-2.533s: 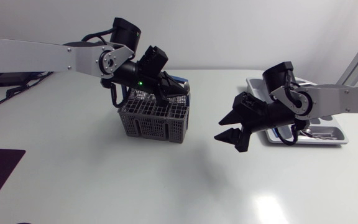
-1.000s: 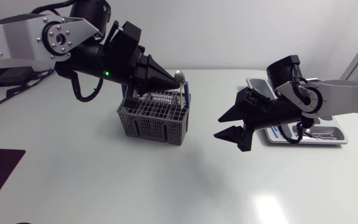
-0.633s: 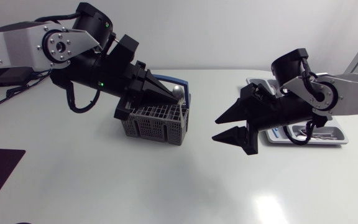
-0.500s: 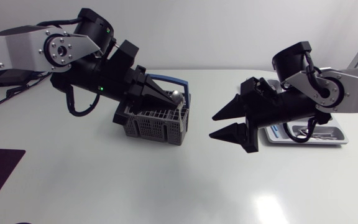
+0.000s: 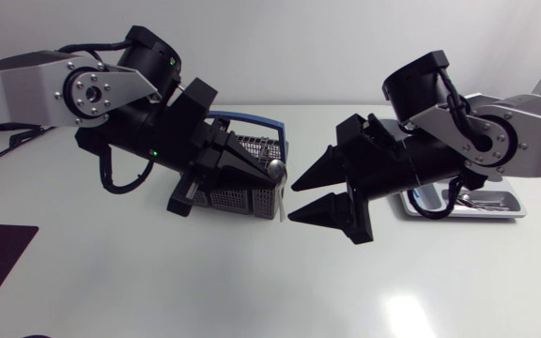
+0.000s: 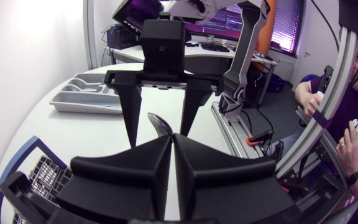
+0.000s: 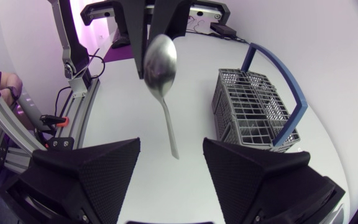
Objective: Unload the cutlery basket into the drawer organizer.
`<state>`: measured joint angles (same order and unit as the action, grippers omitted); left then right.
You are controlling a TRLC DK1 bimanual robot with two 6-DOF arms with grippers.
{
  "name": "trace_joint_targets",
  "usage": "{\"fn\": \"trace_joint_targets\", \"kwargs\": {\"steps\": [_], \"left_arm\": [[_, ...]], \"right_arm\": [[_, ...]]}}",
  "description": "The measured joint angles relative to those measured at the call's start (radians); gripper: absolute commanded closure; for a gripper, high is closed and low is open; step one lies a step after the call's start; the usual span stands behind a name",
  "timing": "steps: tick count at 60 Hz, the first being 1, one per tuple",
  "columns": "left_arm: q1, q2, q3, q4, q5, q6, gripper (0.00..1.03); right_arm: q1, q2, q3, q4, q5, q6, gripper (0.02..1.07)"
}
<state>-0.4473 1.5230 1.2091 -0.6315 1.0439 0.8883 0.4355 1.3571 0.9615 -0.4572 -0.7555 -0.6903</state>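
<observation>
Left arm (image 5: 26,89): comes in from the left edge and reaches over the table toward the middle, above the basket.
Left pincer (image 5: 263,172): clenched on the spoon. In its own wrist view (image 6: 171,143) the two wedge fingers are pressed close together, with the spoon's bowl peeking out past their tips.
Spoon (image 5: 276,170): a metal spoon held up off the table at its bowl end. It is just right of the basket's right edge, between the two pincers. In the right wrist view (image 7: 161,81) the bowl sits at the left fingertips, and the thin handle runs down toward the gap between the right fingers, touching neither.
Cutlery basket (image 5: 240,195): a grey mesh basket with a blue handle, standing on the table left of centre. It is partly hidden behind the left pincer. From the right wrist (image 7: 250,106) its compartments show no cutlery that can be made out.
Right pincer (image 5: 293,203): released, its fingers spread wide apart with the tips pointing left at the spoon. It is near the spoon but apart from it.
Right arm (image 5: 524,150): enters from the right edge and crosses in front of the organizer.
Drawer organizer (image 5: 513,205): a light grey tray at the far right of the table, well apart from the basket. Some metal cutlery lies in it.
</observation>
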Motion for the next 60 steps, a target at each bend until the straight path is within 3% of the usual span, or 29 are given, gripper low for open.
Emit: {"fn": "trace_joint_targets", "kwargs": {"steps": [19,31,39,48,60], "left_arm": [[-0.008,0.000,-0.006,0.001,0.000,0.003,0.96],[-0.020,-0.001,-0.006,0.000,0.000,0.003,0.96],[-0.021,-0.006,-0.006,0.000,0.000,0.003,0.96],[-0.021,-0.011,-0.006,0.000,0.003,0.003,0.96],[-0.027,-0.011,-0.006,0.001,0.003,0.003,0.96]], "right_arm": [[0.032,-0.025,0.010,-0.003,-0.001,0.036,0.62],[0.035,-0.027,0.011,0.000,-0.008,0.040,0.63],[0.040,-0.027,0.011,0.001,-0.011,0.044,0.77],[0.041,-0.027,0.011,0.005,-0.023,0.044,0.80],[0.042,-0.027,0.011,0.008,-0.027,0.055,0.97]]}}
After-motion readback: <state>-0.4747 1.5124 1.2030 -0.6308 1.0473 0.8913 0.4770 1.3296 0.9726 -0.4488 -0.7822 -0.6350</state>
